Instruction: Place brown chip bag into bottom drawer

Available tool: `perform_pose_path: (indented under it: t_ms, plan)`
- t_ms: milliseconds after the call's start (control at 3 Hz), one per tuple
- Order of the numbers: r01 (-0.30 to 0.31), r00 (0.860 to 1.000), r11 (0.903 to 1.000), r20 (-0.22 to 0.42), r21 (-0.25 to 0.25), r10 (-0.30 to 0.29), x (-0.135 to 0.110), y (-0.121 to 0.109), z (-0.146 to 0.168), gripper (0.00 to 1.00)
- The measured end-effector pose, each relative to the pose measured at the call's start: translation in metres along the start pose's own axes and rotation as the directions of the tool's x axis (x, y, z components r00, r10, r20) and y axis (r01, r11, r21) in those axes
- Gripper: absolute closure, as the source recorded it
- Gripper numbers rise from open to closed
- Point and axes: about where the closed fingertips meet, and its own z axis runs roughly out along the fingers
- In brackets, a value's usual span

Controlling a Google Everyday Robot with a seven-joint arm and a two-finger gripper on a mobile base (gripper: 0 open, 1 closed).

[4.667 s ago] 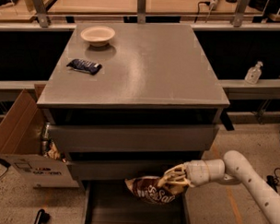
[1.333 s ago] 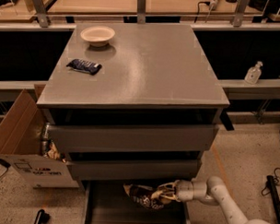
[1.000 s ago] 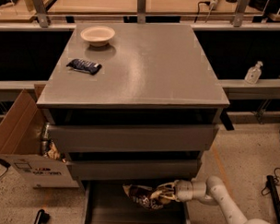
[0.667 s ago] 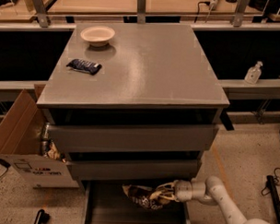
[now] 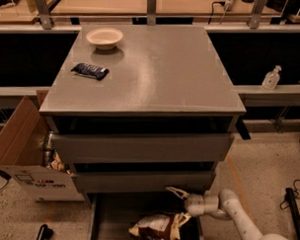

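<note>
The crinkled dark brown and cream-yellow chip bag (image 5: 156,227) lies on its side in the pulled-out lowest grey metal drawer (image 5: 112,214), towards the tray's right half, its pale printed face turned up (the lettering is too small to read). My claw (image 5: 178,194) hangs just above the bag's right end, under the middle drawer's front, spread apart and holding nothing. On the grey desk (image 5: 156,68) sit a cream bowl (image 5: 104,37) and a small dark blue wrapped bar (image 5: 90,70), far left.

One camera, high and near, looks down on the cabinet (image 5: 151,72) front — gripper (image 5: 178,201) at five o'clock, above the bottom drawer (image 5: 112,214).
</note>
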Motion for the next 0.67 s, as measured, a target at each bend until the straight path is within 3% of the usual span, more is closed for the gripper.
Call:
perform_pose_path:
  t_ms: [667]
  plan:
    - [0.0, 1.0, 1.0, 0.0, 0.0, 0.0, -0.0002, 0.0005, -0.0002, 0.01]
